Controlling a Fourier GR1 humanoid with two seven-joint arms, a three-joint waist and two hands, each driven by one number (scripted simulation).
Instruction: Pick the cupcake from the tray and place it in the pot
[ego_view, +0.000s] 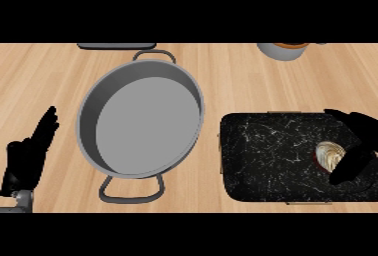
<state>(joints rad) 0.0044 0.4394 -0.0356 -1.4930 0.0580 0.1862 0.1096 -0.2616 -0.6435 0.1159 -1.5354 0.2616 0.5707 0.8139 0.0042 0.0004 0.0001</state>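
- Head view: I look steeply down on a pale wooden counter (244, 85).
- My landmark is the pot (140, 125), a large grey oval pan with a loop handle at its far end and another at its near end. It sits left of centre and I see nothing inside it.
- Just to the right of the pot, apart from it by a narrow strip of counter, lies the tray (280, 157), black with white marbling and rounded corners.
- The cupcake (330, 155) stands on the tray, at the side farthest from the pot. I see its pale swirled top.
- My right hand (358, 147) is at that same far side of the tray. Its black fingers lie over the cupcake and hide part of it, but it is not yet closed on the cupcake.
- My left hand (29, 150) rests on the other side of the pot, near the left edge, fingers straight and pointing up, holding nothing.
- Beyond the pot, at the top edge, a dark flat object (117, 46) is partly cut off.
- Far right of it, a grey round container (284, 50) is also cut off.
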